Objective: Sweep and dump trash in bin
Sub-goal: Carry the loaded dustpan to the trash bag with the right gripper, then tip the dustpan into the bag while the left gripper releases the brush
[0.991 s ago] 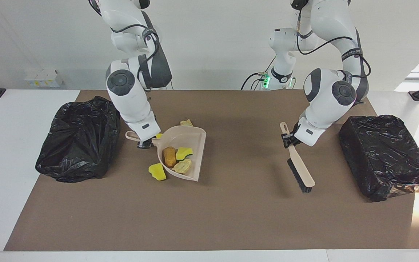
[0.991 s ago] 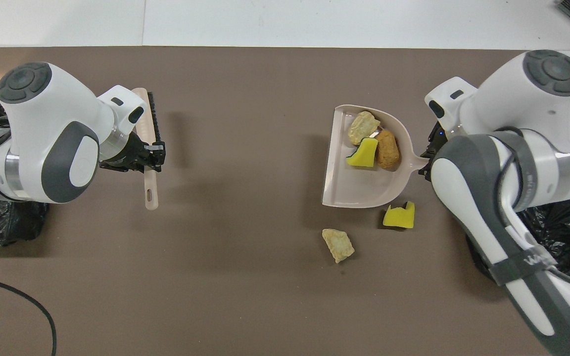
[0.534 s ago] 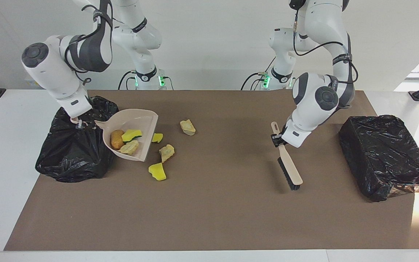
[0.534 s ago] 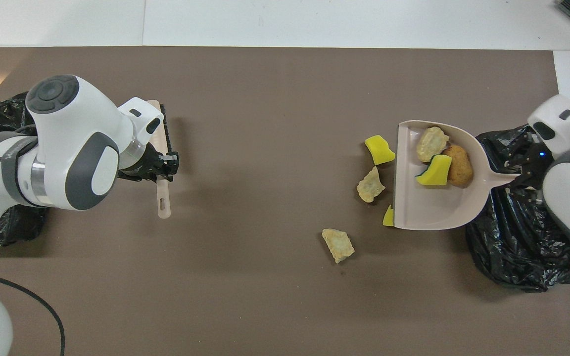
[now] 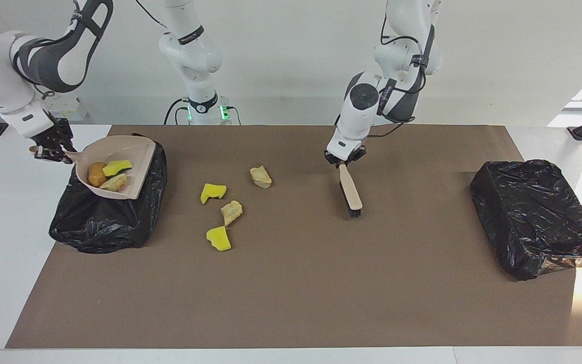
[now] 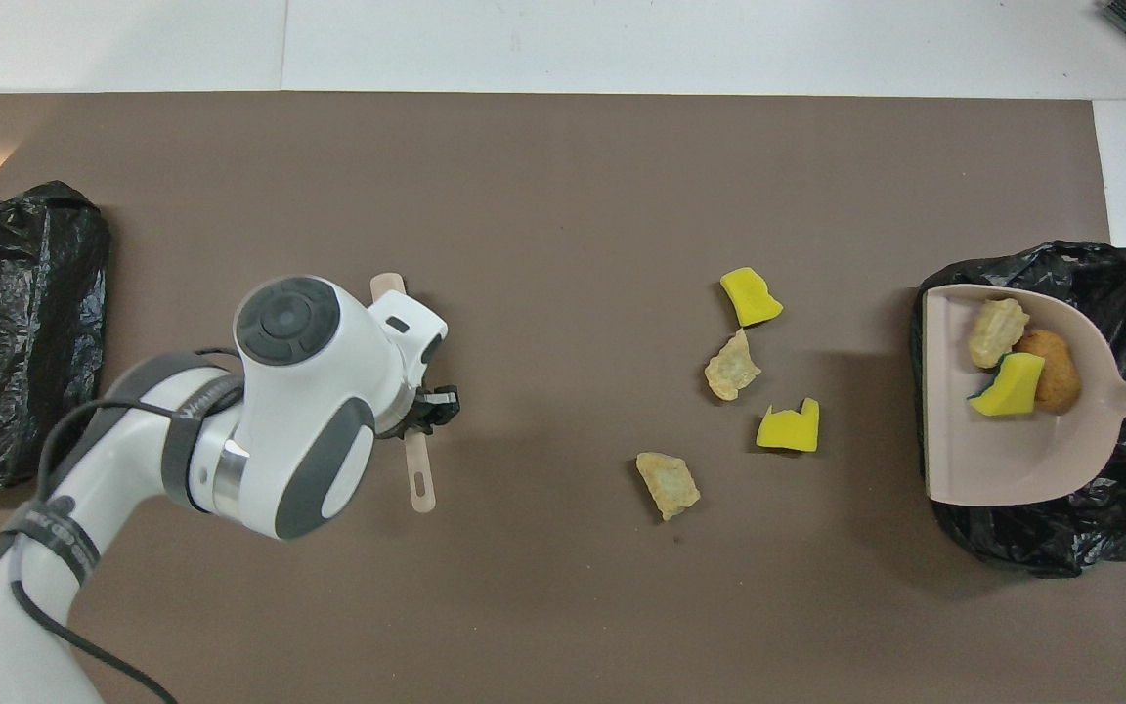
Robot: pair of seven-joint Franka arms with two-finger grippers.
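The dustpan (image 5: 114,167) is held level over the open bin (image 5: 104,217) at the right arm's end of the table, its handle pinched by the right gripper (image 5: 51,150), presumably so the load stays in until it is tipped. 3 pieces of trash are carried in it: a brown bread-like lump (image 5: 97,174), a yellow sponge chunk (image 5: 117,167) and a tan piece (image 5: 113,183). 4 more pieces (image 5: 231,211) lie on the mat beside that bin, toward the table's middle: 2 yellow, 2 tan. The brush (image 5: 350,194) is gripped at its handle by the left gripper (image 5: 344,161), fingers pressed together on it, bristles a little above the mat, well apart from the bin, about to be put down.
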